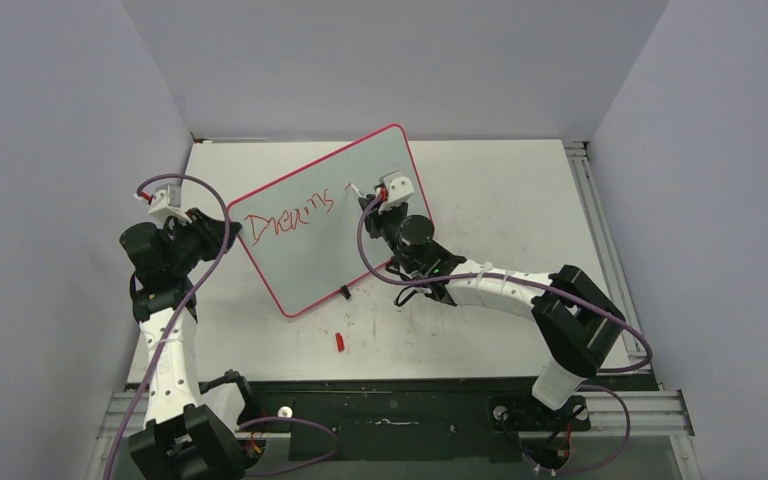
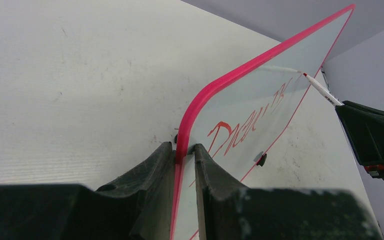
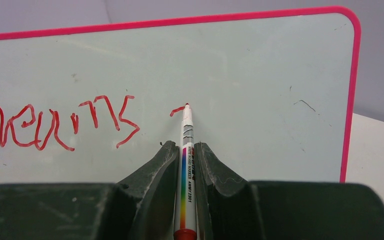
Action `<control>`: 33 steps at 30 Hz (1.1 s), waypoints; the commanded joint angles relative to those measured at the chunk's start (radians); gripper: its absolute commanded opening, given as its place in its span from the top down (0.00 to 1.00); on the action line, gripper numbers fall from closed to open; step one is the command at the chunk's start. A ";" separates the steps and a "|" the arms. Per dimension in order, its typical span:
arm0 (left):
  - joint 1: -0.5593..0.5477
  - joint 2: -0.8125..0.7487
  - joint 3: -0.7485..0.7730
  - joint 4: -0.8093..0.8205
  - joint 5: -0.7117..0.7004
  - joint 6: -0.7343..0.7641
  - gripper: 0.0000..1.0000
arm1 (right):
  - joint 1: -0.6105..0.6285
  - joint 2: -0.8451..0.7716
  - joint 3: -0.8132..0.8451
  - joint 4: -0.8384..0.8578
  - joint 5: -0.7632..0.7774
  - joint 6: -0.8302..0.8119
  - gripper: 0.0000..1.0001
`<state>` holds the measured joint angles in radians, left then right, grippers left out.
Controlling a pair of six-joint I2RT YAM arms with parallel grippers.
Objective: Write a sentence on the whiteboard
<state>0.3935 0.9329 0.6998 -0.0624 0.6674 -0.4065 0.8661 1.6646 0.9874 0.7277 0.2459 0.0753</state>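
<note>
We see the right gripper (image 3: 184, 149) clenched on a white marker (image 3: 187, 125), its two dark fingers (image 3: 162, 165) pressed against the barrel on either side with no gap to spare. The barrel runs up between the jaws, a rainbow stripe and small print along it and a red band at its rear end. The marker's red tip meets the face of the whiteboard (image 3: 260, 75) at the right end of a short red stroke (image 3: 177, 110), which sits just to the right of the red handwritten word "Dreams" (image 1: 288, 218). The left gripper (image 2: 184, 152) is likewise closed tight, and what it grasps is the board itself: its fingers pinch the red-pink rim (image 2: 215, 87) on the board's left short edge, just below a rounded corner, one finger on the written face and one on the back. The board stands propped up on its lower long edge on the white table (image 1: 500, 200), tilted rather than flat, left of the table's middle and turned at an angle to the table's edges, with its written face toward the right arm. One small black clip foot (image 2: 261, 159) shows at the lower edge, touching the tabletop. The two grippers are well apart, one at the board's left edge and the other near the middle of its face. A small red object (image 1: 340, 341) lies on the table near the board's lower corner, apart from both grippers; we cannot tell what it is.
</note>
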 commanded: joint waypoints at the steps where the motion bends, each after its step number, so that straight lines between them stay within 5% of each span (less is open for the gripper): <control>1: -0.021 0.002 0.017 -0.028 0.042 0.006 0.81 | 0.023 -0.060 0.017 0.058 -0.005 -0.014 0.95; 33: -0.027 0.003 0.017 -0.026 0.047 0.005 0.81 | 0.021 0.037 0.093 0.033 0.021 -0.036 0.95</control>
<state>0.3920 0.9325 0.6998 -0.0631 0.6662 -0.4065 0.8955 1.7004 1.0466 0.7311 0.2573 0.0372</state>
